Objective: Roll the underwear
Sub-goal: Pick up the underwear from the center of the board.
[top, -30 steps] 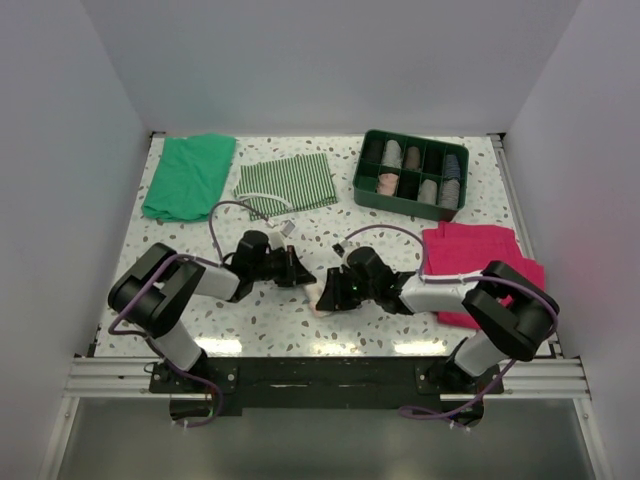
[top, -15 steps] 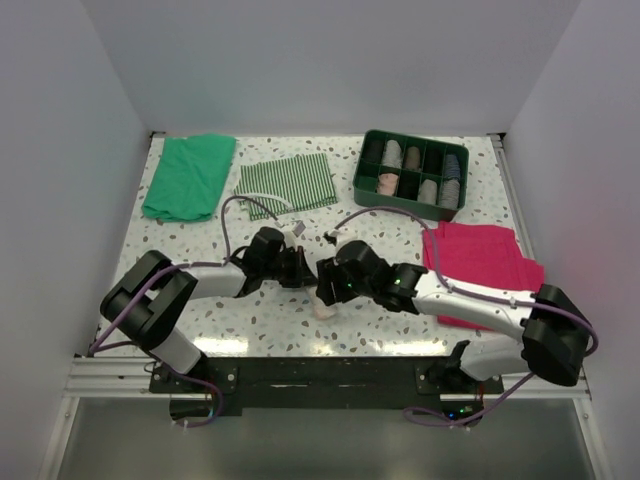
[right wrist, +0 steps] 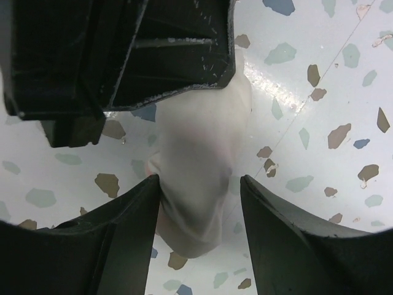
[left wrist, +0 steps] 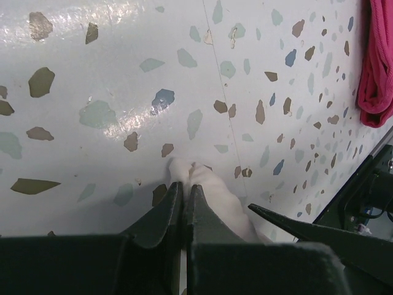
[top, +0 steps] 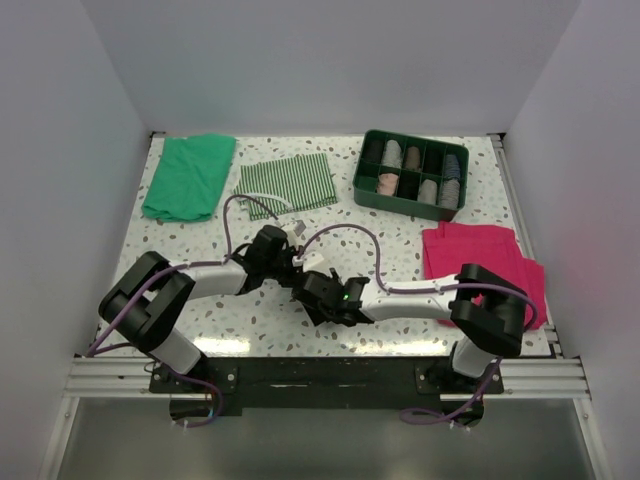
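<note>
White walls enclose a speckled table [top: 330, 215]; all places below are given from the underwear [right wrist: 196, 166]. The underwear is a small pale roll lying flat on the table where the two arms meet. From overhead it is almost wholly hidden beneath them.

Left claw [left wrist: 183, 190]: found clenched, its fingers pressed together, with the tips set on the far-left end of the roll. Whether any fabric is caught between them cannot be told.

Right claw [right wrist: 198, 181]: found released, its jaws spread and standing one on each side of the roll's near-right end. One finger is touching the fabric and the other is just beside it. No squeezing of the roll is seen.

Long axis: the roll is seen to run from the left claw's tips straight into the gap of the right claw. It therefore lies along the right claw's line of reach and across its closing direction. A closure there would take the roll across its short width.

Both claws are at the roll, but the right one is judged better placed, since it alone straddles it.

One risk is noted: the left claw sits close over the opposite end, so little room is left between the two.

A bright magenta cloth [top: 480, 250] lies well apart to the right of the roll and is judged not to interfere.
</note>
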You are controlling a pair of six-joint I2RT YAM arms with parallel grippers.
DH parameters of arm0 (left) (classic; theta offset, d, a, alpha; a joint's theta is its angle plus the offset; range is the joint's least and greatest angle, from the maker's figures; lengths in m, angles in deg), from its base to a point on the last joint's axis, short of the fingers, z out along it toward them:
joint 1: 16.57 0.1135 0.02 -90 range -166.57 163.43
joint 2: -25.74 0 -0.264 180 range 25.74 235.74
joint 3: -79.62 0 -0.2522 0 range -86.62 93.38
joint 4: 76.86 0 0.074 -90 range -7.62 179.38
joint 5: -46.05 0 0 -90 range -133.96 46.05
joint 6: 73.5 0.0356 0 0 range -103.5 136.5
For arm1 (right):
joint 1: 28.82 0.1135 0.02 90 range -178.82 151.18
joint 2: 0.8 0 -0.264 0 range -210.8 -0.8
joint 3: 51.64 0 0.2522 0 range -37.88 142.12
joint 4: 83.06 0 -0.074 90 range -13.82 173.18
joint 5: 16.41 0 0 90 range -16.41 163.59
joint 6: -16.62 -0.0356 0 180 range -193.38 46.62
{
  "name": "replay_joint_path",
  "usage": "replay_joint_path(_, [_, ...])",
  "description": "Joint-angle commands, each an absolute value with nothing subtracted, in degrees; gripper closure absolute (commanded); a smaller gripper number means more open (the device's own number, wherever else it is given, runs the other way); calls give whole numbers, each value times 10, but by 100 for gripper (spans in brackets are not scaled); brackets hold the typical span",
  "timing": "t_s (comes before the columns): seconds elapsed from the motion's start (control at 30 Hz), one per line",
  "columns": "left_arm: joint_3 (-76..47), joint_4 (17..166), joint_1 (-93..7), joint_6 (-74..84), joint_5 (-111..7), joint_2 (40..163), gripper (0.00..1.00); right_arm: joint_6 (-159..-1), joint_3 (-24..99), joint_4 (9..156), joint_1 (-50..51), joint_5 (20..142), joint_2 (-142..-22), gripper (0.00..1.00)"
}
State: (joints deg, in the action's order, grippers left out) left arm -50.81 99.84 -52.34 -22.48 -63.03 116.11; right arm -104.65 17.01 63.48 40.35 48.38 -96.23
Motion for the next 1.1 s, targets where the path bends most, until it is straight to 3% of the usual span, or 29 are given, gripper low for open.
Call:
replay_joint_path(0.0, [-494,967,-526,-222,-611,1158,100,-1044,197,653,418,429,-982,41])
replay_joint_path(0.3, [-488,967,-525,-220,-623,1165,100,-1062,191,643,420,424,-1039,43])
replay_joint_path(0.4, [-487,968,-526,-220,-628,1167,100,-1075,174,650,420,431,-1042,48])
replay_joint_path(0.53, [-487,964,-526,-220,-629,1166,100,-1100,161,628,420,422,-1050,75])
replay_joint_path(0.67, [-484,956,-523,-214,-628,1159,99,-1114,131,636,419,435,-1047,92])
replay_joint_path(0.77, [-482,952,-513,-212,-628,1147,79,-1121,114,647,419,448,-1028,99])
replay_joint_path(0.83, [-481,947,-505,-209,-629,1137,61,-1126,100,655,418,456,-993,100])
replay_joint_path(0.93, [-480,930,-479,-204,-625,1100,45,-1127,90,655,402,468,-945,100])
replay_joint_path(1.07, [-480,895,-437,-200,-601,1046,36,-1118,88,647,361,489,-889,100])
